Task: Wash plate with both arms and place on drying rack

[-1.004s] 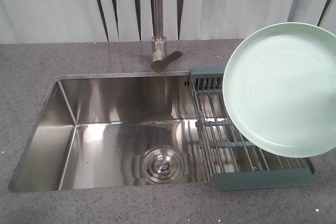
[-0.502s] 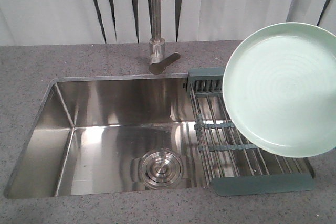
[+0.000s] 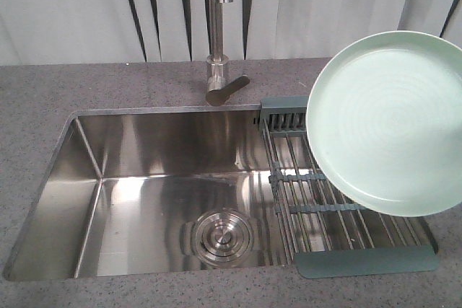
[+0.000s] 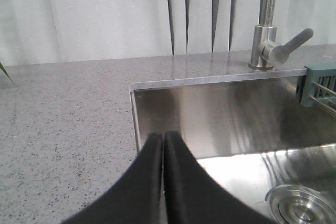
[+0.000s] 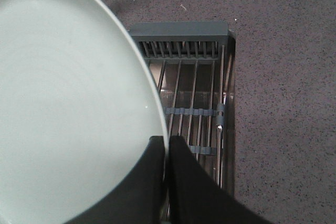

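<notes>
Plate (image 3: 390, 124) rigid, likely slick, breakable; right gripper (image 5: 166, 141) pinches its rim above drying rack (image 3: 307, 177). Left gripper (image 4: 162, 136) closed, empty; opposite rim suits a second hold

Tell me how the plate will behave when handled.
The plate looks rigid and is probably breakable. Held by its rim alone in the right gripper, its smooth face may slip. Being round, it could roll on the rack.

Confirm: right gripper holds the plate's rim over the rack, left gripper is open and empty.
The left gripper is shut, not open: see the left wrist view. It is empty, and the right gripper holds the plate by its rim over the rack.
</notes>
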You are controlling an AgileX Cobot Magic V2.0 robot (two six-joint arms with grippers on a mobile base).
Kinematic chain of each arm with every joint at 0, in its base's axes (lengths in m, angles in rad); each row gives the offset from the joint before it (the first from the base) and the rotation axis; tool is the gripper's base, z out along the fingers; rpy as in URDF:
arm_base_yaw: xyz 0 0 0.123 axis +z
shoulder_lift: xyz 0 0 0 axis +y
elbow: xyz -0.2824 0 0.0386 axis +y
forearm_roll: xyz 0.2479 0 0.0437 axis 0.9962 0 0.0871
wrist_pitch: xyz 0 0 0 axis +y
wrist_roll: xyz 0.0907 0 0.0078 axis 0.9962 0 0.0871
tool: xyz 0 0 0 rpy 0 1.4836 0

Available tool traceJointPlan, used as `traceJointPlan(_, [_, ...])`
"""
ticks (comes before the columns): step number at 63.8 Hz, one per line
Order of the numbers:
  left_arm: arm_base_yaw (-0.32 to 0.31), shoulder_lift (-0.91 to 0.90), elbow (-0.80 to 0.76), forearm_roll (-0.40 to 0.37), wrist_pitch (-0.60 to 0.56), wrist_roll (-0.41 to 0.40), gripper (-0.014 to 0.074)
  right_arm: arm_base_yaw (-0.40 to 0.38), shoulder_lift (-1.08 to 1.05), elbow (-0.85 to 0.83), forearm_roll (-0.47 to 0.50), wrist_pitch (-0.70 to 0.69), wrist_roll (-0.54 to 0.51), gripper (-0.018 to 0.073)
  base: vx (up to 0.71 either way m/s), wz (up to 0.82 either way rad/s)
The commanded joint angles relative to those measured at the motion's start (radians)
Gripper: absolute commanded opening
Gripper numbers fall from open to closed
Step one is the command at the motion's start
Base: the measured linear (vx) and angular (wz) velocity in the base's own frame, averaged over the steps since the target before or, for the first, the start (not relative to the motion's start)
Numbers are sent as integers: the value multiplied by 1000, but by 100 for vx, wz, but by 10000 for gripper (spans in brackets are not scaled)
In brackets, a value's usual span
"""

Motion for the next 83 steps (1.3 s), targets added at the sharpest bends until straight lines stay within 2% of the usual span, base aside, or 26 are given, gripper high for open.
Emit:
traceJointPlan(1, [1, -16, 22, -8, -67, -2, -6, -7, -10, -26, 41, -45, -6, -3, 3, 1])
traceJointPlan(83, [1, -16, 22, -8, -67, -2, -6, -7, -10, -26, 41, -45, -6, -3, 2, 1])
